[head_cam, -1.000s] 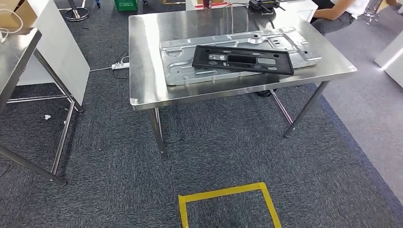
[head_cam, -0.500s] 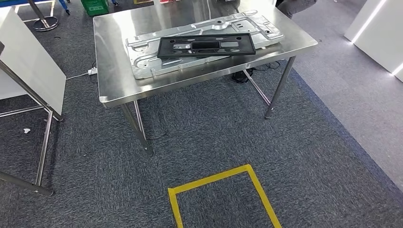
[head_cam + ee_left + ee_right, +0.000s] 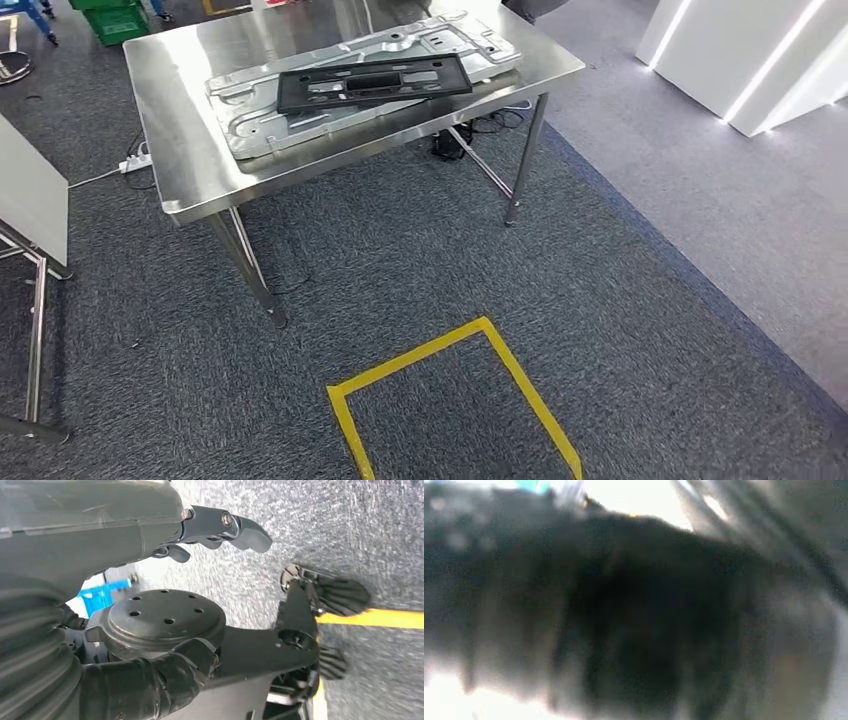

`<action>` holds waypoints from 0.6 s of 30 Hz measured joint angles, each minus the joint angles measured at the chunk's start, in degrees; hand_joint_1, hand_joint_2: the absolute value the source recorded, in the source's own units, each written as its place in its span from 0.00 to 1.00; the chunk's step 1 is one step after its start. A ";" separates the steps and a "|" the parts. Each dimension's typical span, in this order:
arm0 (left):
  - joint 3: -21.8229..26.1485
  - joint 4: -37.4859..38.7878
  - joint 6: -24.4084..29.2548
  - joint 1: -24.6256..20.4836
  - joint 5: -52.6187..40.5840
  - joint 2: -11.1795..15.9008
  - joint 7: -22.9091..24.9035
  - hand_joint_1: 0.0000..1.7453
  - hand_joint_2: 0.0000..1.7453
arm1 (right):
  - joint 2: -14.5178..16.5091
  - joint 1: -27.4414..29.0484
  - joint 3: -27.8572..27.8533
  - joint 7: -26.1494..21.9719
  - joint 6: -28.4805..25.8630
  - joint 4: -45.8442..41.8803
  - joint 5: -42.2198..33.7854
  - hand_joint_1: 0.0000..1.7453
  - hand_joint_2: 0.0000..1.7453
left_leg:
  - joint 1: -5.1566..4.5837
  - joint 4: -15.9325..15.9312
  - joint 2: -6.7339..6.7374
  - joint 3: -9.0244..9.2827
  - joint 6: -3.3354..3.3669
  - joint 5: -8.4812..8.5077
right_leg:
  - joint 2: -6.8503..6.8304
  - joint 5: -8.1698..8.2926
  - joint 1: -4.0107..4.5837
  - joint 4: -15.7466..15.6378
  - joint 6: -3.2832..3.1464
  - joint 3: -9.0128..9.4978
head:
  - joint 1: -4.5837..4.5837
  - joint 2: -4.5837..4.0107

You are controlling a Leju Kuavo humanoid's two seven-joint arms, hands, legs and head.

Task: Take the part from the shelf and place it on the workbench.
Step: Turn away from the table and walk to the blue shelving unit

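Yellow tape (image 3: 520, 375) is seen marking an open rectangle on the grey carpet (image 3: 620, 270) nearest the camera, and in the left wrist view the left robot hand (image 3: 200, 530) is held over that carpet with its fingers (image 3: 245, 530) loosely extended and nothing grasped; the right robot hand's state cannot be told from the blurred right wrist view. Farther off, the black part (image 3: 372, 82) is laid flat on a silver metal panel (image 3: 250, 125), which is carried by the steel worktop (image 3: 180, 150).

Left hand (image 3: 150, 535) — grey ribbed cover, screwed dark fingers (image 3: 245, 530).
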 joint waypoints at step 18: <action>0.02 -0.02 0.00 0.03 0.02 0.00 0.00 0.00 1.00 | 0.12 -0.36 -0.09 0.00 -0.02 0.62 0.00 0.00 0.00 | 0.00 13.52 -2.84 -2.32 -1.82 -7.15 | 2.43 7.38 1.80 -13.86 -4.18 4.74 | 0.05 0.00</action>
